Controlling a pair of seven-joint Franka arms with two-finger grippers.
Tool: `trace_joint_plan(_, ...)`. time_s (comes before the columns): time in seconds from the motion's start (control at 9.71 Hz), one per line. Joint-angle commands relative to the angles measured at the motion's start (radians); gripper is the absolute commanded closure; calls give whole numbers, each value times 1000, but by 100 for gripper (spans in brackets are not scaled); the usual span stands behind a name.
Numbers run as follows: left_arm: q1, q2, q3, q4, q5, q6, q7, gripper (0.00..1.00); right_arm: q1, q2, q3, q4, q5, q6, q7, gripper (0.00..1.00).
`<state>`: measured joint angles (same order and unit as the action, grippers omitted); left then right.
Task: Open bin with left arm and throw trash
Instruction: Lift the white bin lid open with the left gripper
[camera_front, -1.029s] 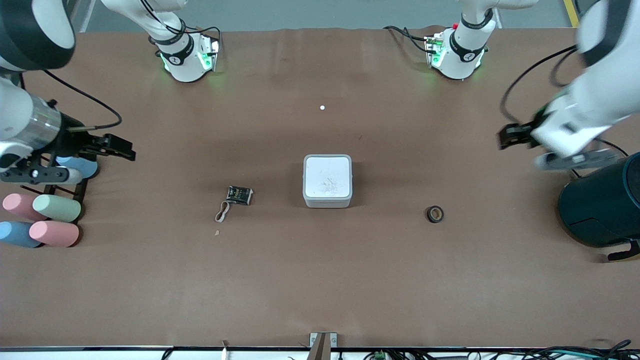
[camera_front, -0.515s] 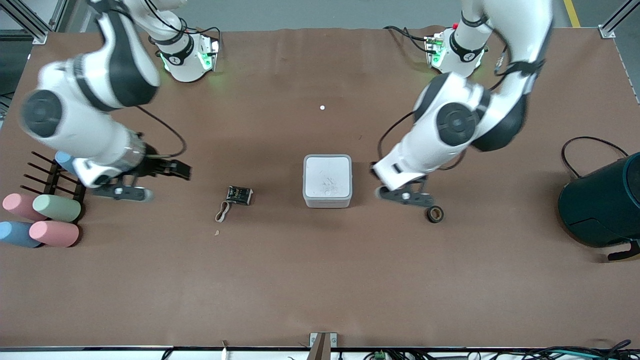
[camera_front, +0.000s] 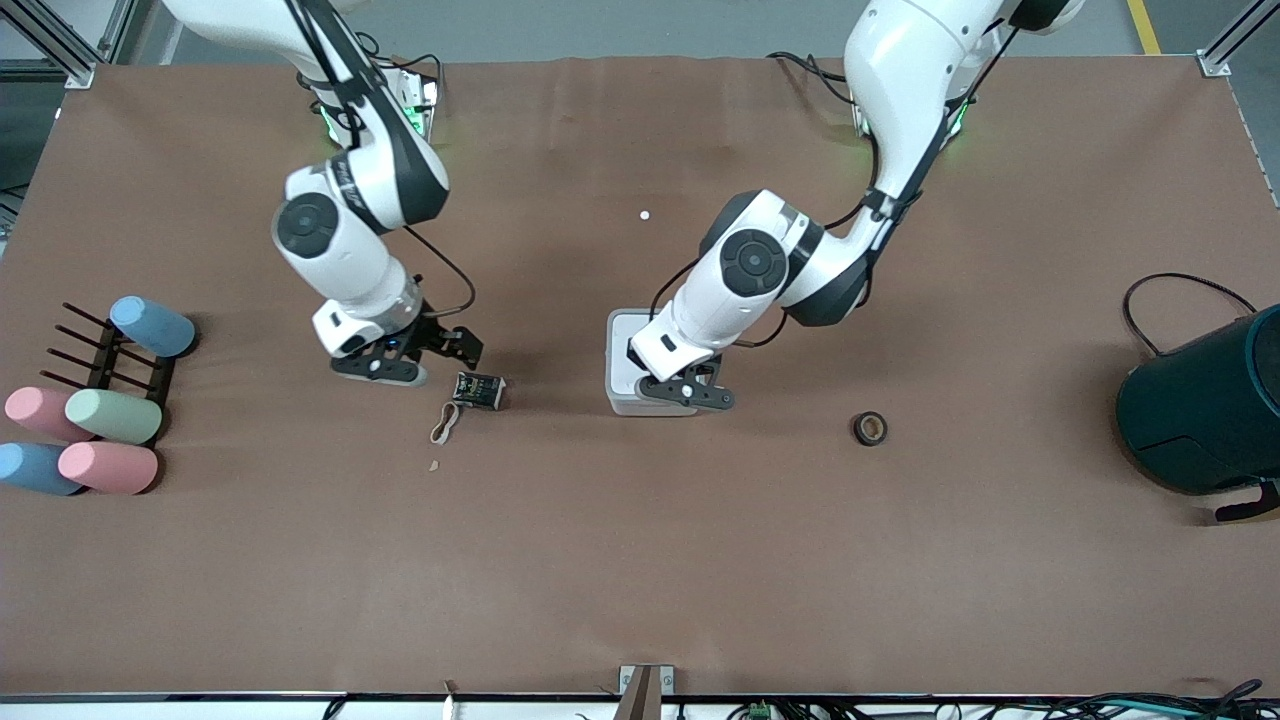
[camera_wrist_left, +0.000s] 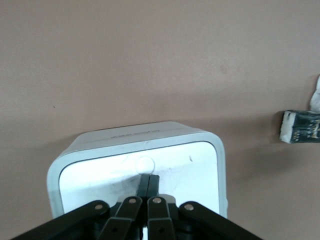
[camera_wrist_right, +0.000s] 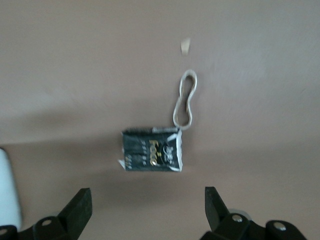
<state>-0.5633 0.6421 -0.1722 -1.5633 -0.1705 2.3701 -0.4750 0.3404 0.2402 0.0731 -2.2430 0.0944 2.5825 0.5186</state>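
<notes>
Two tools: left tool (camera_wrist_left: 148, 181), fingers together, over the closed small white square plastic bin (camera_wrist_left: 142, 150); right tool (camera_wrist_right: 145, 210), fingers apart, above the crumpled black "FOCO"-printed wrapper (camera_wrist_right: 151, 151).

No print on the wrapper (camera_wrist_right: 151, 150) reads clearly.

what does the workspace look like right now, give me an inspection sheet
surface: brown table, small white speck near the bases
bin: lid down
trash: wrapper and rubber band lie together toward the right arm's end; tape roll toward the left arm's end
clutter: pastel cylinders by a black rack; dark teal container
grippers: left gripper shut over the bin lid; right gripper open over the wrapper
cables: black cable by the container
surroundings: grey floor and metal frame parts beyond the table
</notes>
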Motion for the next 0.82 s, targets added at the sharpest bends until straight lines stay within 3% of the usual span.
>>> trace_joint_plan(0.0, -15, 51, 10, 9, -3, 35, 1, 100, 49, 72, -6, -6, 4, 80, 47, 1)
trace_joint_plan(0.21, -1, 41, 16, -6, 8, 28, 1, 100, 74, 122, -9, -3, -8, 128, 49, 1)
trace_joint_plan(0.41, 51, -80, 31, 20, 44, -246, 4, 100, 71, 122, -13, 11, -39, 128, 41, 1)
trace_joint_plan(0.51, 104, -123, 28, 23, 133, -344, 12, 99, 63, 122, -15, 23, -66, 127, 41, 1)
trace_joint_plan(0.72, 179, -137, 28, 17, 254, -413, 65, 89, 63, 137, -32, 46, -80, 122, 40, 1)
